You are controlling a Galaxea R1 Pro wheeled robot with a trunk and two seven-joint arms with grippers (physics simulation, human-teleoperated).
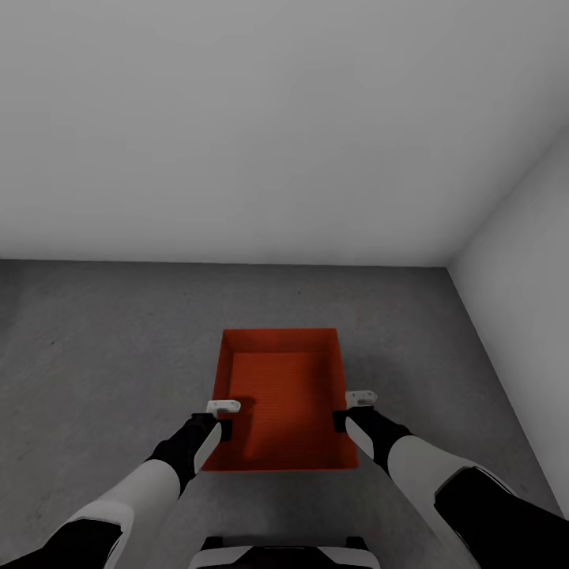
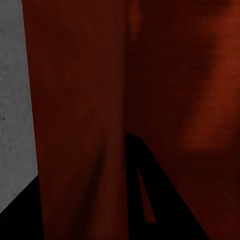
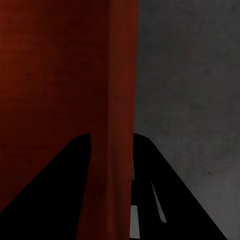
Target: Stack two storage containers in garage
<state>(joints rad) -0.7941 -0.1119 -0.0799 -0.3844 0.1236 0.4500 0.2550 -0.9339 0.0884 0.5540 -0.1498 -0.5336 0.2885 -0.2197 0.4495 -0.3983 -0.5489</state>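
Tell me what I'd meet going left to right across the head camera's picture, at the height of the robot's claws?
Grey floor → left gripper on the container's wall → red-orange storage container → right gripper on its opposite wall → white wall.

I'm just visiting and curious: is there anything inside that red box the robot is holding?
The storage container looks empty: only its bare red bottom and walls show. Each claw, left and right, straddles a side wall. Whatever lies beneath the box is hidden; grey floor surrounds it.
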